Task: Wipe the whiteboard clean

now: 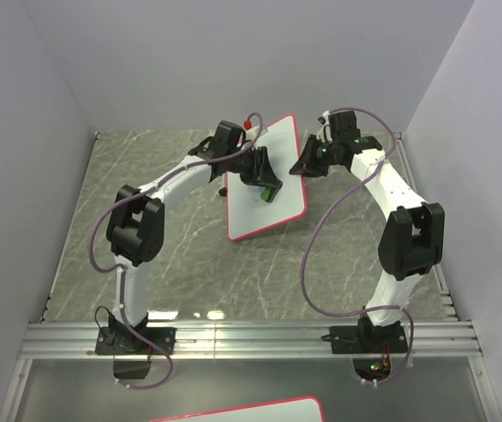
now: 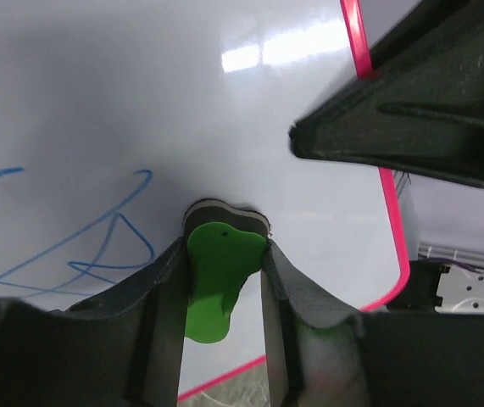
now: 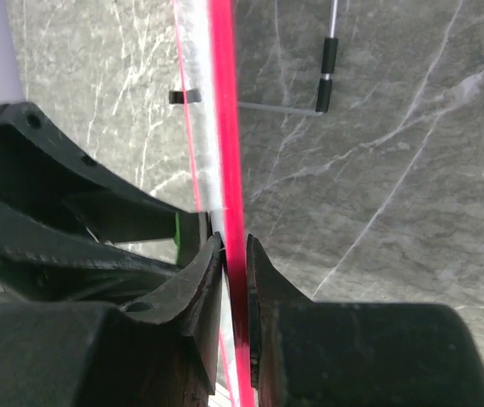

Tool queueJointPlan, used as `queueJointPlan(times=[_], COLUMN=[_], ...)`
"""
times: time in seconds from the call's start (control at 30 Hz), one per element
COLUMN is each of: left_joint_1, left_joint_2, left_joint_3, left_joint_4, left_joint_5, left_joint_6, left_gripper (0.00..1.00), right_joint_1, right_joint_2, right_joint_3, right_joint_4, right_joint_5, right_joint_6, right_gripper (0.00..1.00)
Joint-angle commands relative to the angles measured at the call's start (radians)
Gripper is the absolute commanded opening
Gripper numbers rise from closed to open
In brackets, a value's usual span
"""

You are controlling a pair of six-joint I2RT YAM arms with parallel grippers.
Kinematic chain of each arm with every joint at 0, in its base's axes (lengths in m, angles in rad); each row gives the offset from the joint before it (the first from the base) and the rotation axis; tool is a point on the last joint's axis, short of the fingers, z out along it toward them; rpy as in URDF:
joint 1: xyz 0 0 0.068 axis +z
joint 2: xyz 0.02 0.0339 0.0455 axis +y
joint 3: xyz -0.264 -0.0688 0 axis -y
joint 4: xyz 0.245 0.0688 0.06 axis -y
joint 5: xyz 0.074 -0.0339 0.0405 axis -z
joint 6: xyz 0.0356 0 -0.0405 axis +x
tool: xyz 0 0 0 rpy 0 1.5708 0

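Shows the whiteboard [image 1: 277, 145] at the middle of the grey marble table [image 1: 171, 237], between the two arms. Clamps a green eraser [image 2: 216, 271] in the left gripper [image 1: 266, 185] (jaws narrow, tight on both its sides), with its dark end touching the white face just right of the blue scribbles [image 2: 97, 246]. Pinches the board's red-pink rim [image 3: 225, 127] at its right edge in the right gripper [image 3: 235, 248], jaws almost closed on the thin edge.
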Motion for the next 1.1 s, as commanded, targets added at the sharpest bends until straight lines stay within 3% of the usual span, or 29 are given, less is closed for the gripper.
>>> queueJointPlan(times=[0.0,0.1,0.27,0.63,0.9,1.07], left_joint_1=[0.005,0.015,0.078,0.112,0.017,-0.035], left_joint_2=[0.044,0.073,0.061,0.063,-0.004,-0.089], left_joint_3=[0.062,0.071,-0.050,-0.173,-0.067,-0.186], left_joint_4=[-0.006,-0.046,0.039,0.038,-0.040,0.041], left_joint_5=[-0.011,-0.093,-0.107,-0.143,-0.012,0.105], left_joint_6=[-0.009,0.002,-0.045,0.017,0.066,0.047], left_gripper=[0.00,0.00,0.00,0.00,0.00,0.00], right_joint_1=[0.016,0.016,0.016,0.016,0.016,0.014], right_joint_2=[-0.038,-0.047,-0.053,-0.024,-0.019,-0.007], right_joint_3=[-0.031,-0.037,-0.035,0.012,0.012,0.022], right_joint_4=[-0.084,-0.081,-0.082,-0.085,-0.067,-0.061], right_joint_5=[0.060,0.057,0.059,0.043,0.040,0.046], right_joint_6=[-0.049,-0.047,-0.047,-0.033,-0.026,-0.026], right_gripper=[0.00,0.00,0.00,0.00,0.00,0.00])
